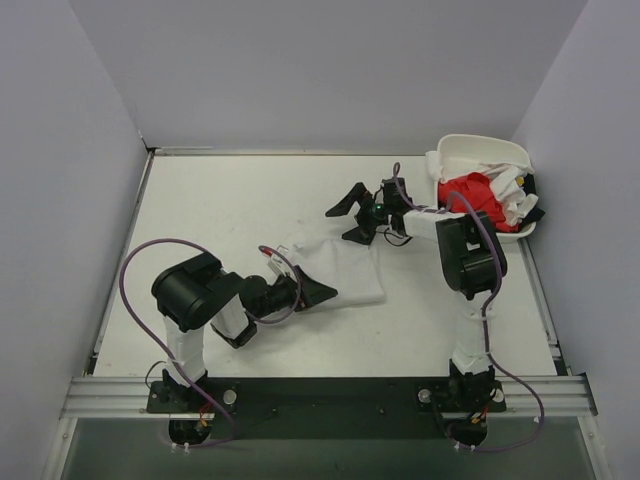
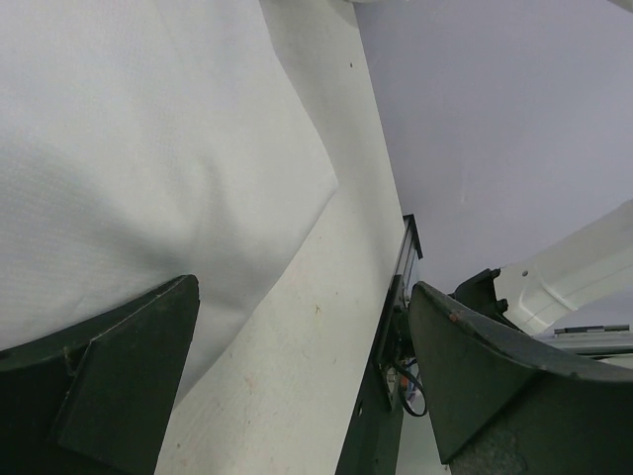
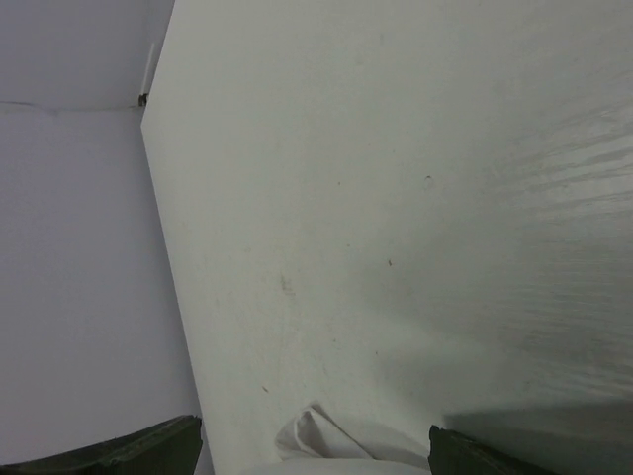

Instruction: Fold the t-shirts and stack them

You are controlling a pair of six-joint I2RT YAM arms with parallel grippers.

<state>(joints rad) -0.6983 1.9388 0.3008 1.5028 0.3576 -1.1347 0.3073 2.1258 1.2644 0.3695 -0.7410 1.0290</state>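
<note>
1. I am seeing both pincers released and holding nothing: the left gripper (image 1: 300,280) and the right gripper (image 1: 352,218) are standing with jaws spread wide.
2. The white t-shirt (image 1: 345,270) is lying flat mid-table, its long axis running left to right. The red t-shirt (image 1: 470,192) is sitting heaped with other white ones in the tub (image 1: 480,148) at the far right.
3. The left gripper is sitting low at the shirt's left end, the right one hovering by its far edge.
4. I am judging the left arm nearer for the coming fold.
</note>
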